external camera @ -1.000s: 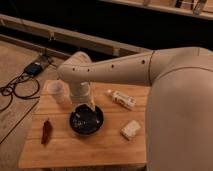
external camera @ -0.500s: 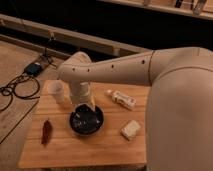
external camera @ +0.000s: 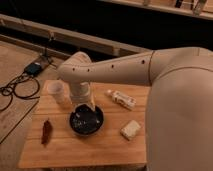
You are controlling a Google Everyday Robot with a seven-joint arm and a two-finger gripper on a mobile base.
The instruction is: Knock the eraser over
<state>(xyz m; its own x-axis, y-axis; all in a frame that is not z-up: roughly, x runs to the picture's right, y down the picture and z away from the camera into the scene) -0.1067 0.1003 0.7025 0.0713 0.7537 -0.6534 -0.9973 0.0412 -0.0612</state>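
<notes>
My arm reaches in from the right, and its pale wrist [external camera: 81,92] points down over the middle of the wooden table [external camera: 100,150]. The gripper [external camera: 84,109] is just below the wrist, well above a black bowl on the tabletop. The eraser is probably the pale cream block at the front right. A white cup [external camera: 56,91] stands upright just left of the wrist, close to it.
A white bottle [external camera: 121,99] lies on its side right of the gripper. A pale cream block [external camera: 131,130] lies at the front right. A thin reddish-brown object [external camera: 46,132] lies at the front left. Cables and a small box [external camera: 32,68] are on the floor to the left.
</notes>
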